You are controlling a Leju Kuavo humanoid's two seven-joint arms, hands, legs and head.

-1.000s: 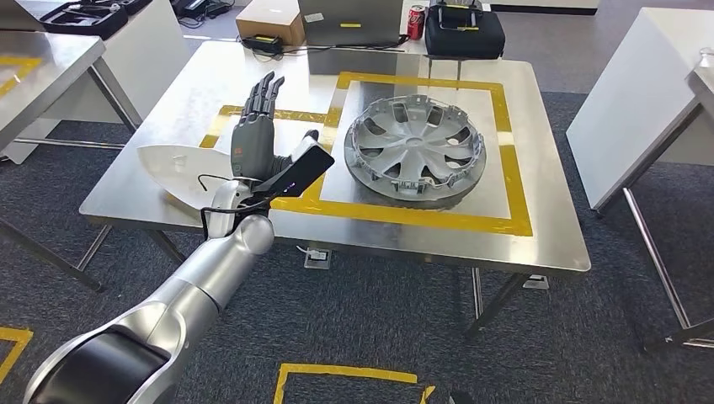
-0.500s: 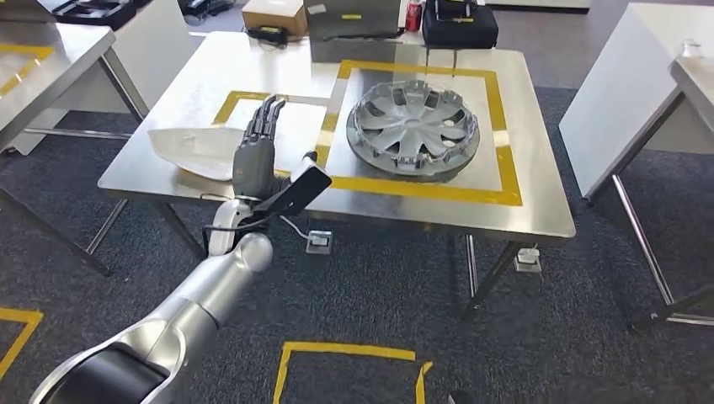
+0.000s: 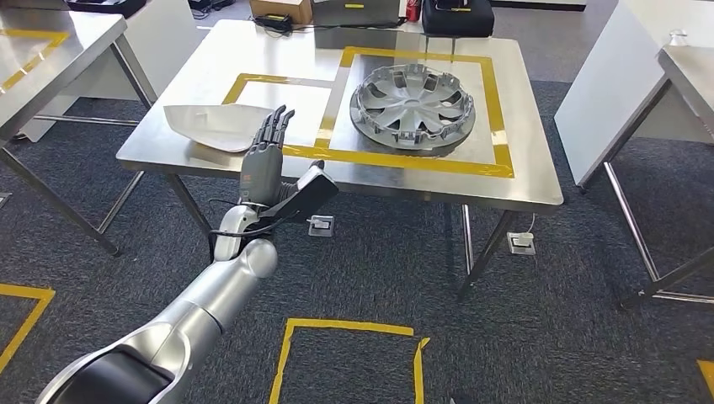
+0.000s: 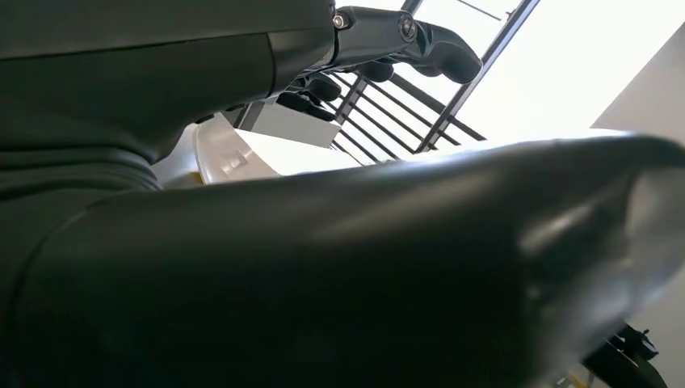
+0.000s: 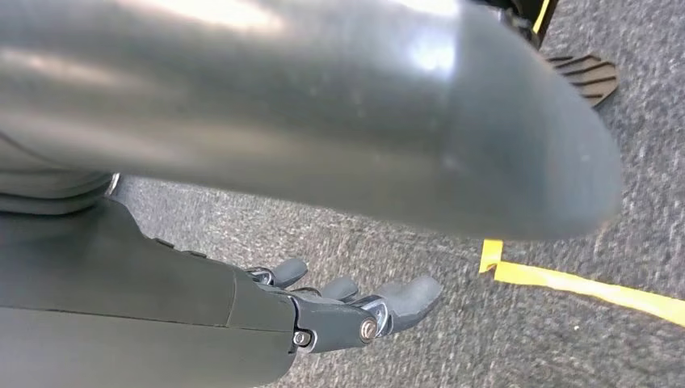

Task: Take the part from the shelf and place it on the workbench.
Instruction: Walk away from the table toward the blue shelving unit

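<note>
Resting on the steel workbench (image 3: 370, 181), the white curved plastic part (image 3: 210, 126) lies at nine o'clock of the silver hubcap (image 3: 414, 105). We see our left hand (image 3: 268, 164) empty, fingers held close together; our right hand (image 5: 323, 311) hangs loosely open, holding nothing.

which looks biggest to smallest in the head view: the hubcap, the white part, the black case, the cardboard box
1. hubcap
2. white part
3. black case
4. cardboard box
The case and box sit farthest from the camera and are cut by the frame edge, so their ranks are unsure.
</note>
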